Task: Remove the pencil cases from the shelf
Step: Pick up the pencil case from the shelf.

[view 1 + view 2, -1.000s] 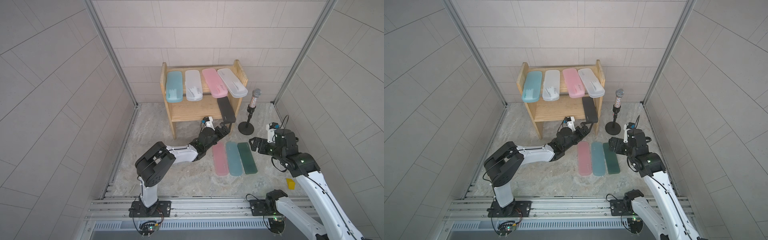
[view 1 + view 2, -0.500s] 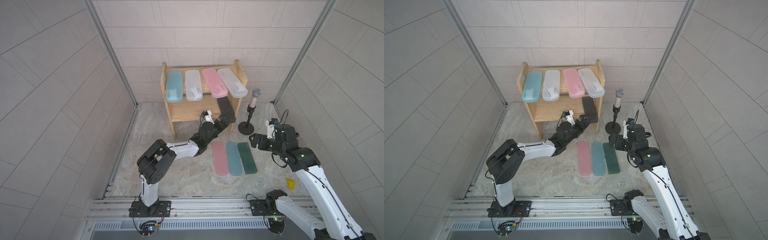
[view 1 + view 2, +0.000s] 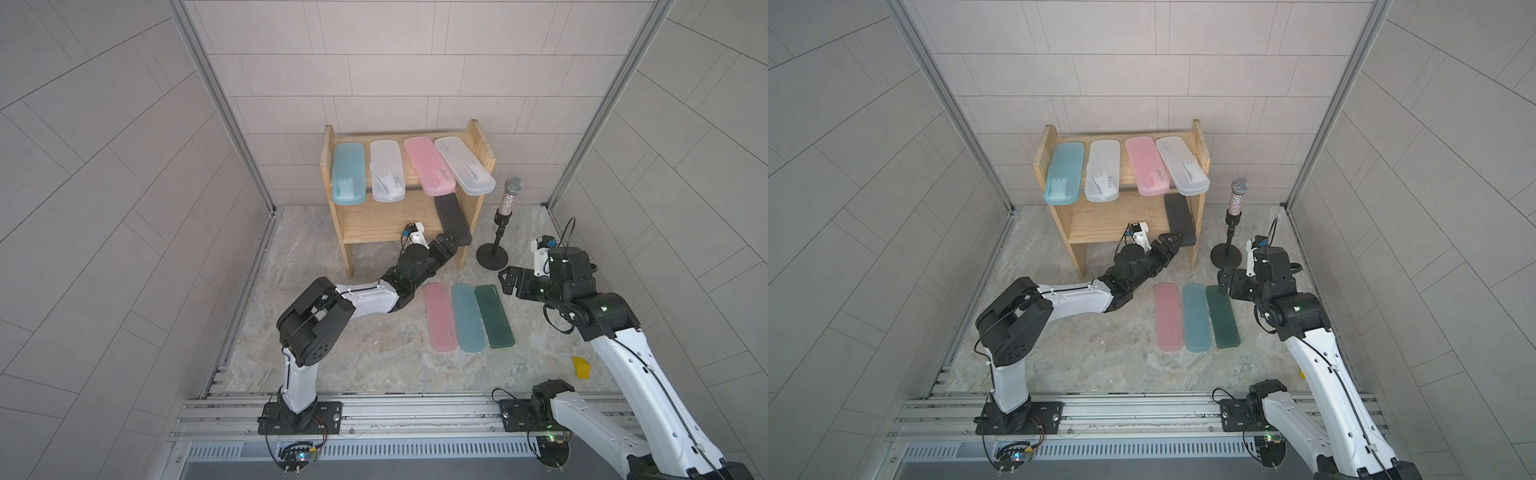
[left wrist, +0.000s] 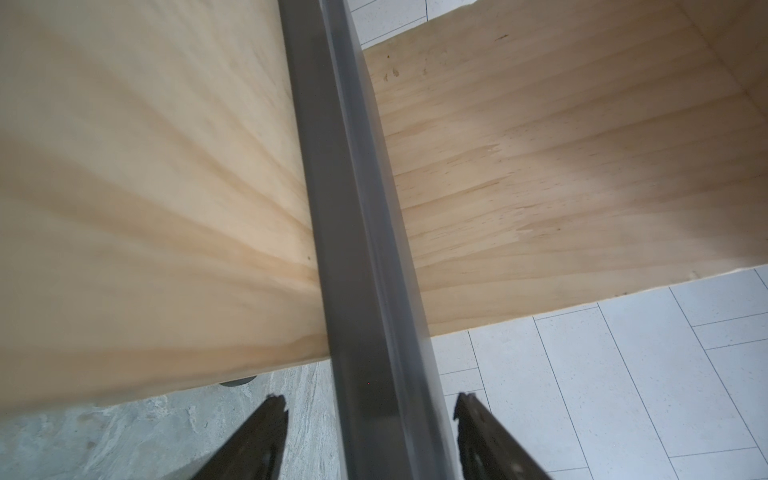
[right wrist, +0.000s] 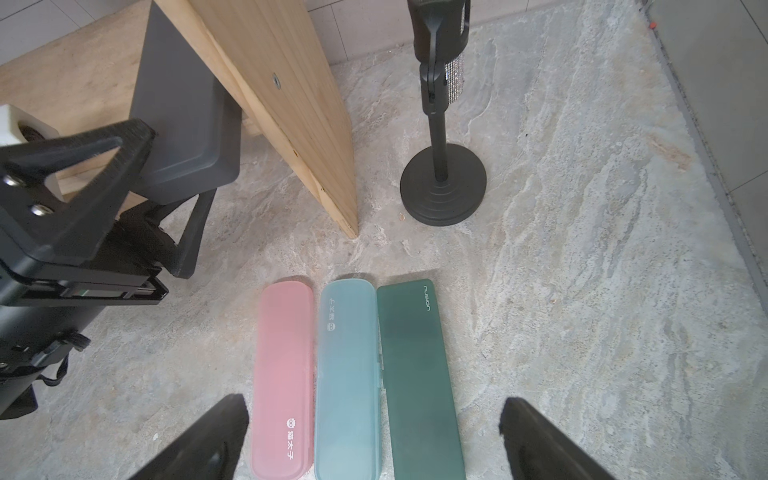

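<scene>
Grey-tiled walls (image 3: 415,62) on three sides of a marbled stone floor (image 3: 374,365), with an aluminium rail (image 3: 374,409) along the bottom edge in both top views.

Upper centre: two-tier pine shelf (image 3: 386,220) set against the back wall.

Bottom left to centre: left arm stretched low over the floor, with the left gripper (image 3: 451,243) at the front right corner of the lower tier. Jaws spread above and below the jutting end of the black pencil case (image 3: 453,216). In the left wrist view, a gap between the case and each of the fingertips (image 4: 270,411), narrower on one side.

Right side of frame: right arm bent inward, right gripper (image 3: 509,280) hanging over the floor just right of the floor row, jaws wide apart, gripping nothing.

Black pencil case flat on the lower tier beside the right side panel.

Upper tier, left to right:
- shelf light blue case (image 3: 349,172)
- straight frosted white case (image 3: 386,170)
- shelf pink case (image 3: 428,164)
- slanted frosted white case (image 3: 465,166)

All four overhanging the front edge.

Centre, on the floor in front of the shelf, side by side in a tight row: floor pink case (image 3: 440,318), floor light blue case (image 3: 467,318), dark green case (image 3: 494,316).

Just right of the shelf: glittery microphone (image 3: 511,195) upright on a round black stand (image 3: 492,257).

Lower right: small yellow block (image 3: 581,368) on the floor.
</scene>
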